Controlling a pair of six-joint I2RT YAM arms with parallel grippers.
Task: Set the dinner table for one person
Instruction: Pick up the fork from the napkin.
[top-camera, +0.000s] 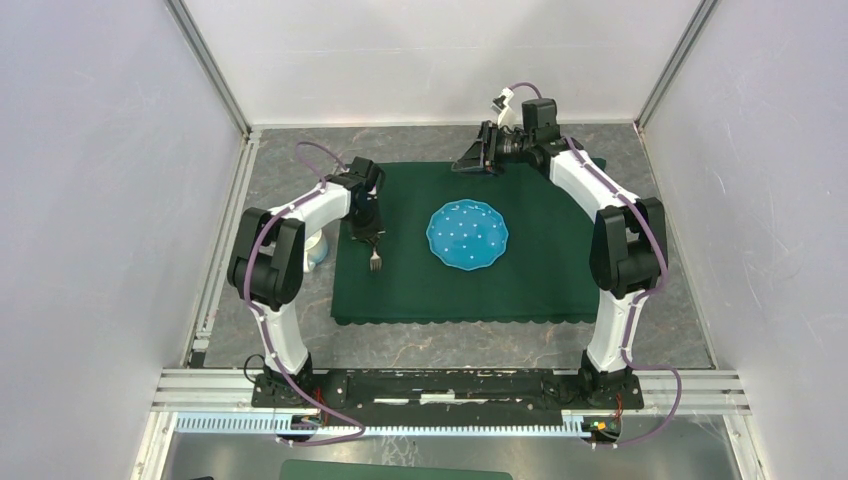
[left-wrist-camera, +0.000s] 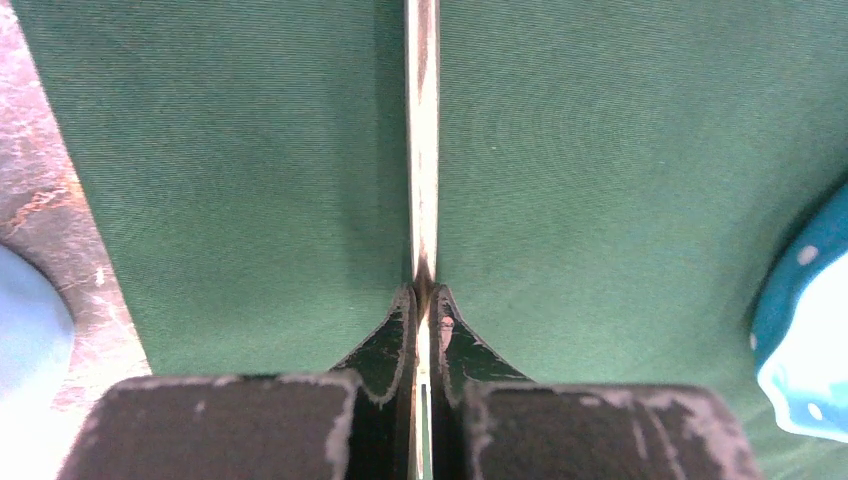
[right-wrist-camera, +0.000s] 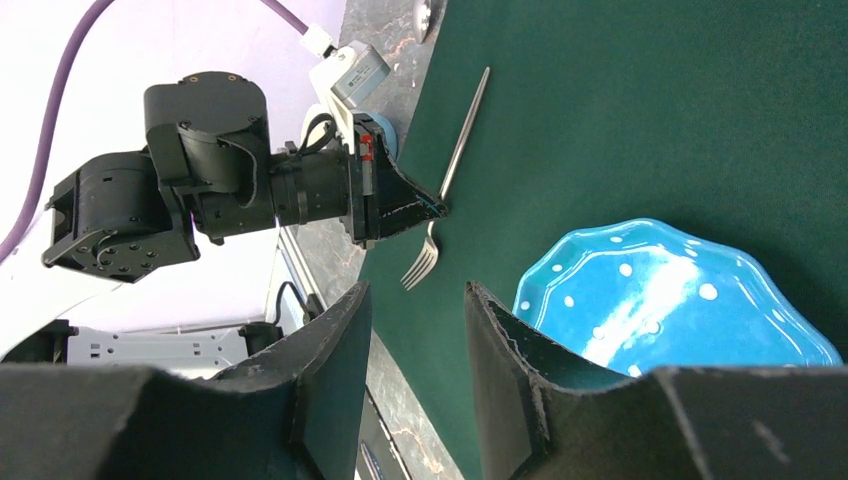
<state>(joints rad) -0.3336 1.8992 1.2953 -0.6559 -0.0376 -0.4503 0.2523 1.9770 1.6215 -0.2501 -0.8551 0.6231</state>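
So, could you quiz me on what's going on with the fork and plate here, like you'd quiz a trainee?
1. True or false: the left hand is shut on the fork.
2. The blue plate lies: A) on the fork, B) on the green cloth, C) in the left hand.
3. Fill in: the right hand is open and holds ____.

Key: 1 true; 2 B; 3 nothing.
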